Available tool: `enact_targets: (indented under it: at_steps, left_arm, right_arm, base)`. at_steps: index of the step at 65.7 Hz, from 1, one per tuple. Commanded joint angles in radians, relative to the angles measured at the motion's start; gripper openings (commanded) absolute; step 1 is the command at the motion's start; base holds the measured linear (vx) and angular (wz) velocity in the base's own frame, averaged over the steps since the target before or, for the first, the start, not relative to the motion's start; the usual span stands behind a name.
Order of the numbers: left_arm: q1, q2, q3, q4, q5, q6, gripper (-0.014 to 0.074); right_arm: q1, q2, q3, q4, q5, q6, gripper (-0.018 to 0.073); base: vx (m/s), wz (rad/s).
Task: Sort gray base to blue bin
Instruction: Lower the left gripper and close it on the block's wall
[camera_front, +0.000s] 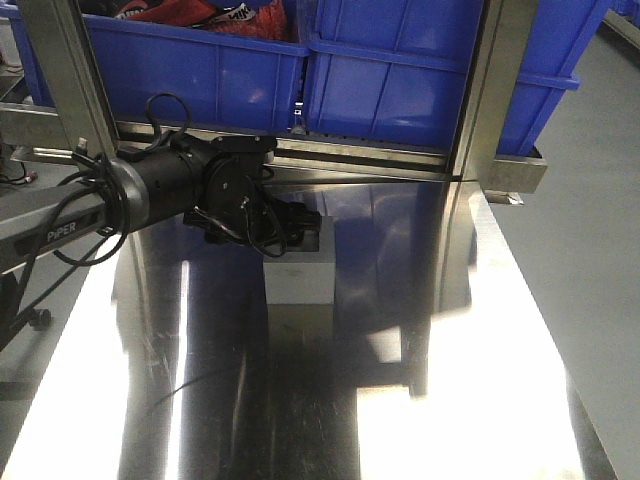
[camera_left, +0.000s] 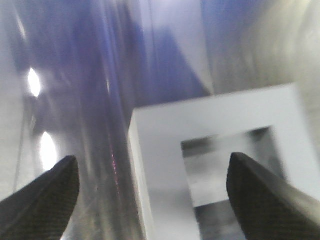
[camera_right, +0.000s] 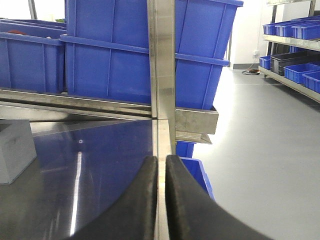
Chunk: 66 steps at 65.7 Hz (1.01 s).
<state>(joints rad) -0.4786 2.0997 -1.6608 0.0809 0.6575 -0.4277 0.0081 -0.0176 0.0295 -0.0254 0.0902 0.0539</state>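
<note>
The gray base (camera_front: 300, 278) stands on the shiny steel table (camera_front: 400, 400), near its back middle. In the left wrist view its top face (camera_left: 160, 150) and square recess fill the lower right. My left gripper (camera_front: 297, 225) is open and right over the base. One finger (camera_left: 45, 200) is outside the block's left wall, the other is over the recess. Large blue bins (camera_front: 200, 70) stand on the rack behind the table. My right gripper (camera_right: 161, 161) is shut and empty at the table's right edge. The base (camera_right: 15, 150) lies far to its left.
A steel rack post (camera_front: 480, 120) and cross rail (camera_front: 380, 160) stand behind the base. A second blue bin (camera_front: 430, 80) sits to the right of the first. A small blue bin (camera_right: 197, 172) sits on the floor beyond the table's right edge. More bins line shelves at far right (camera_right: 295, 50).
</note>
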Motion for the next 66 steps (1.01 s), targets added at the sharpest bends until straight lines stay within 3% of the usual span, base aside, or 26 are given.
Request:
enact_targets:
  at_steps: [1,31,56,63,66]
  left_arm:
    - [-0.004,-0.048,-0.030,-0.011,-0.023,-0.008,0.0578]
    - [-0.004,-0.041,-0.027,-0.013,0.003,-0.008,0.0543]
    - [-0.004,-0.041,-0.027,-0.019,0.037,-0.005,0.0086]
    - [-0.004,-0.041,-0.027,-0.019,0.037,-0.005,-0.0009]
    - [-0.004,-0.041,-0.027,-0.019,0.037,-0.005,-0.0008]
  right_arm:
    - [-0.004,-0.008,0.001,-0.006,-0.074,-0.007,-0.0004]
    - [-0.004,-0.008,0.001,-0.006,-0.074,-0.007,-0.0004]
    - [-0.004,-0.008,0.001,-0.006,-0.074,-0.007,-0.0004]
    - [-0.004,-0.008,0.001,-0.006,-0.074,-0.007,-0.0004]
    - [-0.004,-0.008,0.001,-0.006,-0.074,-0.007,-0.0004]
  base:
    - [0.00,0.00]
    - [0.00,0.00]
    - [0.00,0.00]
    - [0.00,0.00]
    - [0.00,0.00]
